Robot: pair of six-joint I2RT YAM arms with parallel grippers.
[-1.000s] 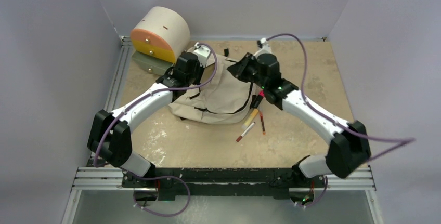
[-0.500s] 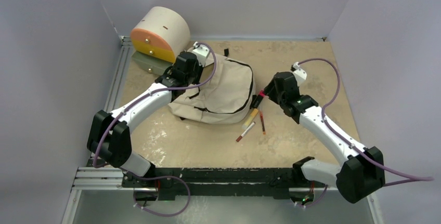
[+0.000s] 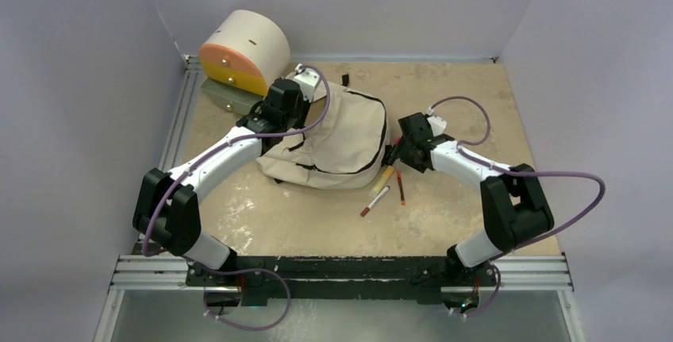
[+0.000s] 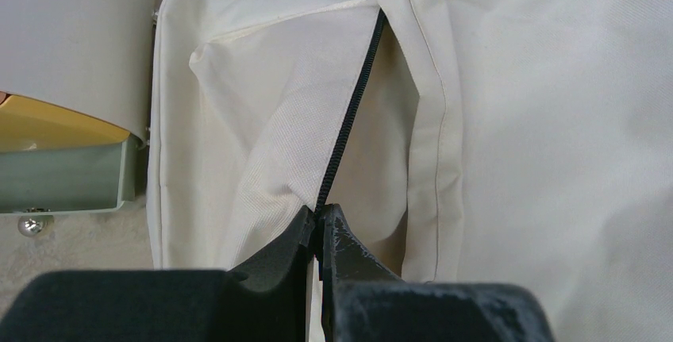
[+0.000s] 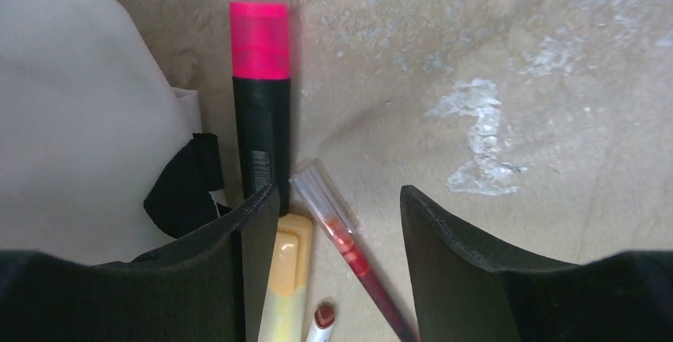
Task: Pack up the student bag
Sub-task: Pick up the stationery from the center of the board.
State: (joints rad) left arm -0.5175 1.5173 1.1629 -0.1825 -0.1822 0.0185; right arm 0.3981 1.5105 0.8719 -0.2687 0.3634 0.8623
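we see the bag [image 3: 341, 136] lying flat on the far-left half of the bench [image 3: 476, 96], its left edge just beside the drawer unit [image 3: 246, 44]. the left gripper [image 4: 320, 227] is pressed together, pinching the bag's black zip [image 4: 349, 104] where the fabric folds up. the right gripper [image 5: 340, 223] is spread, low over the pens at the bag's right edge. 1 finger overlaps the end of the pink highlighter [image 5: 260, 120], which lies just beside the bag and a black strap tab [image 5: 186, 187]. the yellow highlighter [image 5: 287, 278] and red pen [image 5: 349, 251] show between the fingers. right of the pens the bench runs bare to the wall.
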